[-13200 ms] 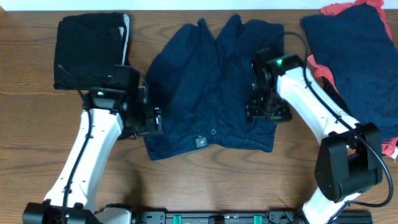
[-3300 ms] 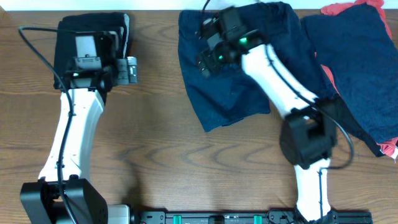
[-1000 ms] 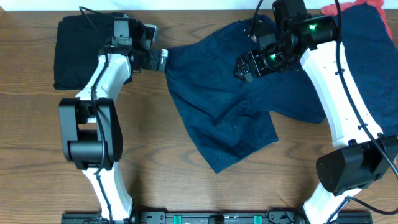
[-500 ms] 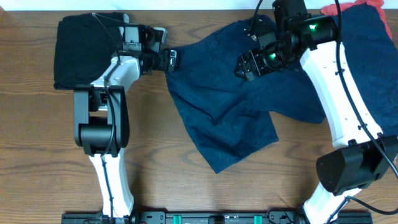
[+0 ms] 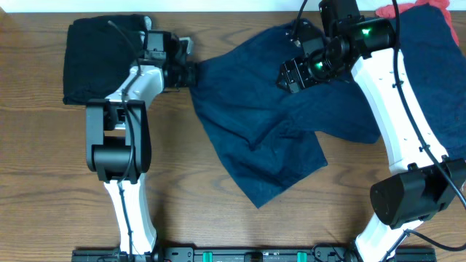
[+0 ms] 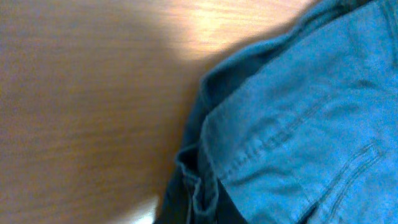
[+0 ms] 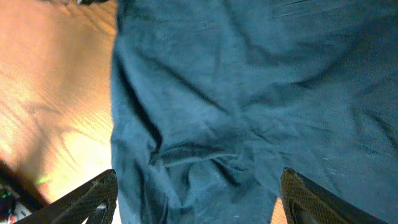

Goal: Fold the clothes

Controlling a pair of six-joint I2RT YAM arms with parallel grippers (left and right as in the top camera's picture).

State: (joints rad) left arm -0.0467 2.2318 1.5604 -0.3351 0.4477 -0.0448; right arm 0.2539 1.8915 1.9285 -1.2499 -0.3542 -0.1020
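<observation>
- Although 1 black garment already lies folded flat at the far left of the table, the overhead view suggests the job is not yet half done. The navy shorts in the middle sprawl crooked and rumpled, 1 leg pointing toward the robot, and need squaring up and folding.
- At the far right, a pile of navy cloth with coral-red beneath looks unfolded, so that is left too.
- The left gripper sits at the shorts' left corner, and the right gripper hangs over their upper right part.
- Left wrist view: blurred blue cloth with stitched seams and a turned hem covers most of the frame, with bare wood beside it. This tool has closed on the corner.
- Right wrist view: both fingers are spread wide with nothing between them — creased navy cloth lies below.
</observation>
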